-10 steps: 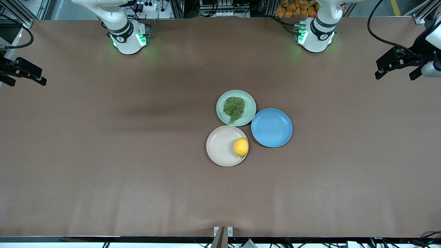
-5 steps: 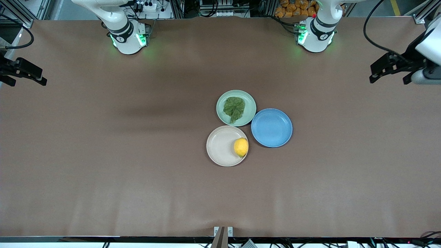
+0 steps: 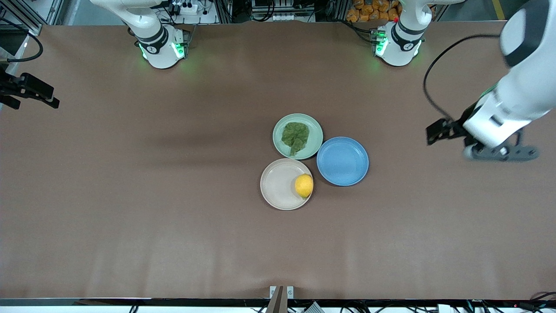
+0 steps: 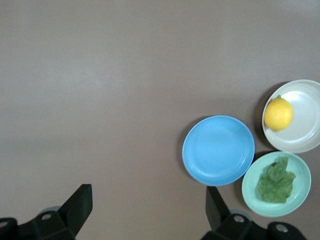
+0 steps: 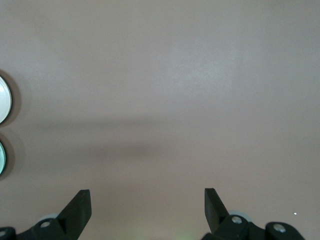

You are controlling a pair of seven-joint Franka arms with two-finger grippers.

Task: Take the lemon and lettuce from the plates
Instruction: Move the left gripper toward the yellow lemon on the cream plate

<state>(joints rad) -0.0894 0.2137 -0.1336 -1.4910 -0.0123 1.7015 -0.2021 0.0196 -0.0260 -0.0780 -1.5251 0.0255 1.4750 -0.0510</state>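
The left gripper [image 4: 147, 210] is hanging with jaws spread over bare table [image 3: 130, 195] toward the left arm's end; the right gripper [image 5: 147, 210], also spread, is waiting. Both wrist views are showing fingers and plates together. The lettuce [image 3: 295, 136] is lying on the mint plate [image 3: 282, 145], the lemon [image 3: 303, 185] on the cream plate [image 3: 276, 184], the blue plate [image 3: 342, 161] touching only the mint one.

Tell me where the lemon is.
The lemon sits on the beige plate, at its rim toward the blue plate, nearer the front camera than the lettuce.
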